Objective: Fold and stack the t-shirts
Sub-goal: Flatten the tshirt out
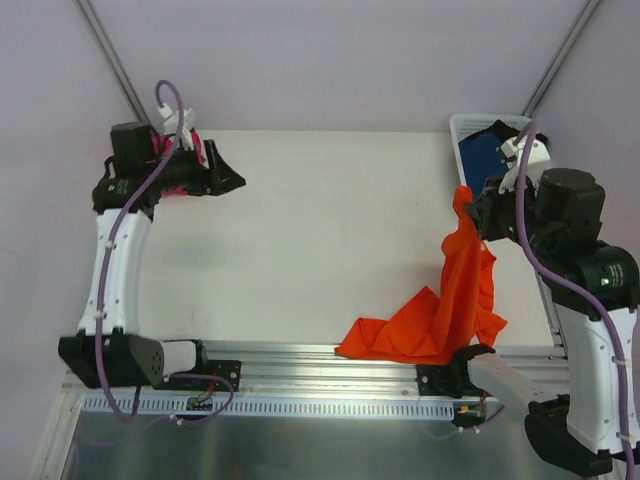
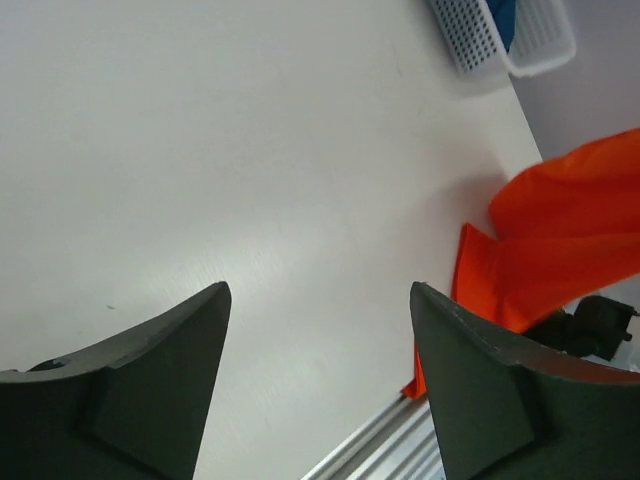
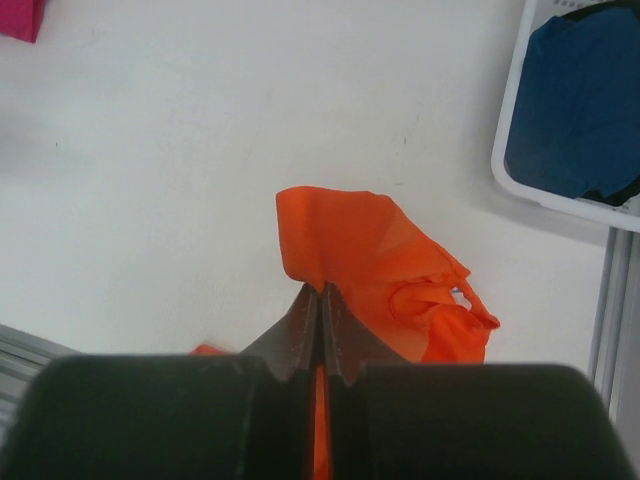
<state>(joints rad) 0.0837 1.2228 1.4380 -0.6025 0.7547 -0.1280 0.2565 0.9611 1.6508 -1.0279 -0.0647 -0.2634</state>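
A bright orange t-shirt (image 1: 455, 300) hangs from my right gripper (image 1: 473, 210), its lower part crumpled on the table's near edge. In the right wrist view the gripper (image 3: 322, 290) is shut on a pinch of the orange cloth (image 3: 370, 250). My left gripper (image 1: 232, 172) hovers at the far left, open and empty (image 2: 320, 290), with the orange shirt (image 2: 560, 230) far off to its right. A magenta-pink t-shirt (image 1: 160, 148) lies mostly hidden under the left arm; a corner shows (image 3: 20, 18). A dark blue t-shirt (image 1: 485, 150) (image 3: 580, 110) lies in the basket.
The white mesh basket (image 1: 470, 125) (image 2: 470, 40) (image 3: 505, 150) stands at the table's far right corner. A bit of black cloth (image 3: 625, 190) shows beside the blue shirt inside it. Aluminium rails (image 1: 300, 365) run along the near edge.
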